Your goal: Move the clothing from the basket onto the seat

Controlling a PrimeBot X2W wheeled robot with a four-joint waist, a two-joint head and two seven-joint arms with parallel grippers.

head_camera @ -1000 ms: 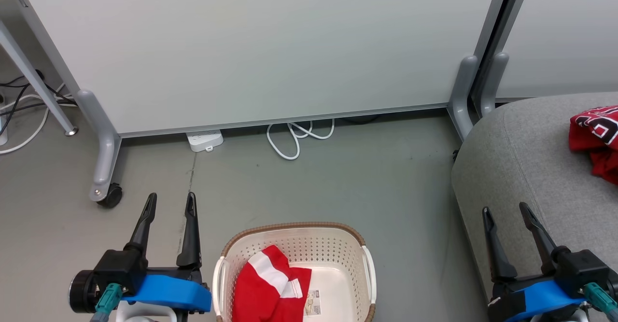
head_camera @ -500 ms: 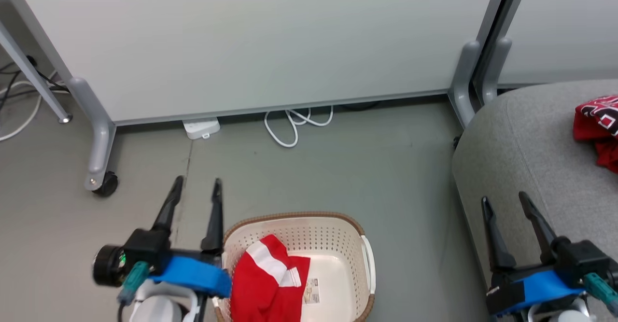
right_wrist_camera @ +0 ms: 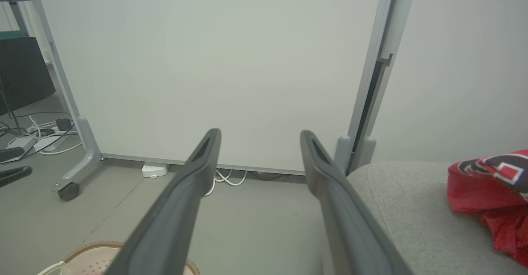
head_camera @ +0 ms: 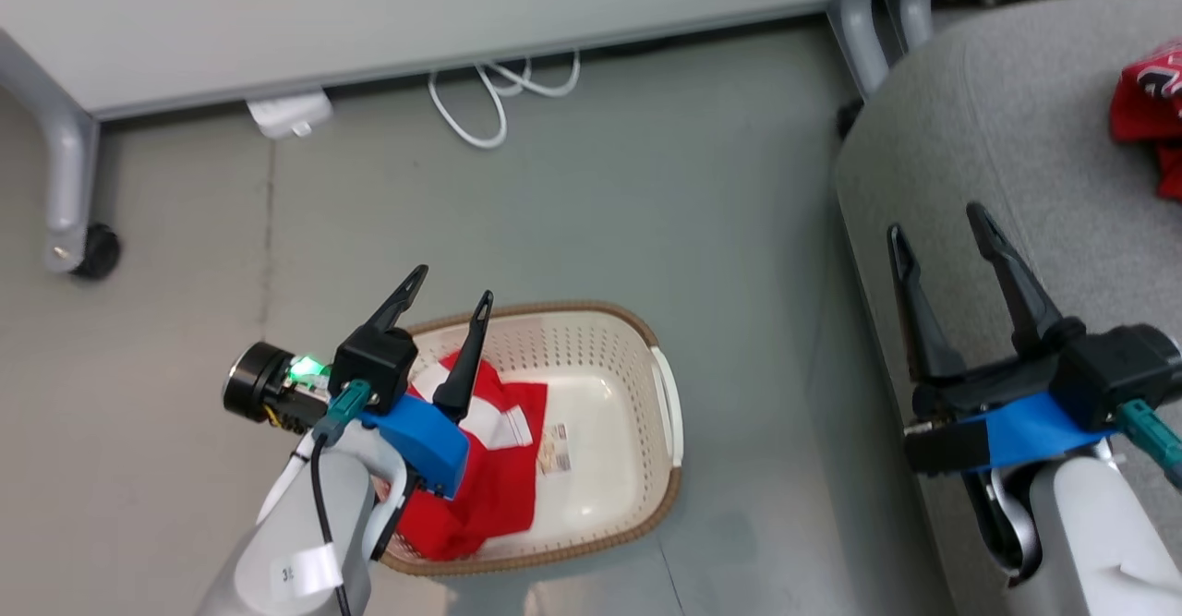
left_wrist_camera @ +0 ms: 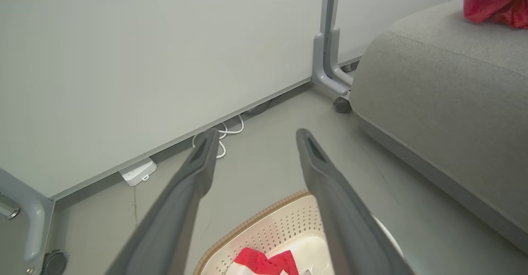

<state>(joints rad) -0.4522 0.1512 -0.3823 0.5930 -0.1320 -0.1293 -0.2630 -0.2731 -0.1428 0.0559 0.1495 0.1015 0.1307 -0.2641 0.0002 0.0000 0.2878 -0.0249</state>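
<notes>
basket (head_camera: 554, 307) mouth: is lying open from above; striped garment (head_camera: 499, 477) is covering its left half
floor (head_camera: 757, 274): is lying bare between basket and seat (head_camera: 1016, 136)
seat top: jersey (head_camera: 1140, 103) is occupying the right end

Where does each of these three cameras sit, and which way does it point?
Head view: on the head, looking down at the basket and the seat; left gripper above the basket, right gripper near the seat, both open.
Left wrist view: on the left arm, looking along its fingers at the white panel.
Right wrist view: on the right arm, along its fingers at the same panel.
Both wrist views share the jersey on the seat.
</notes>
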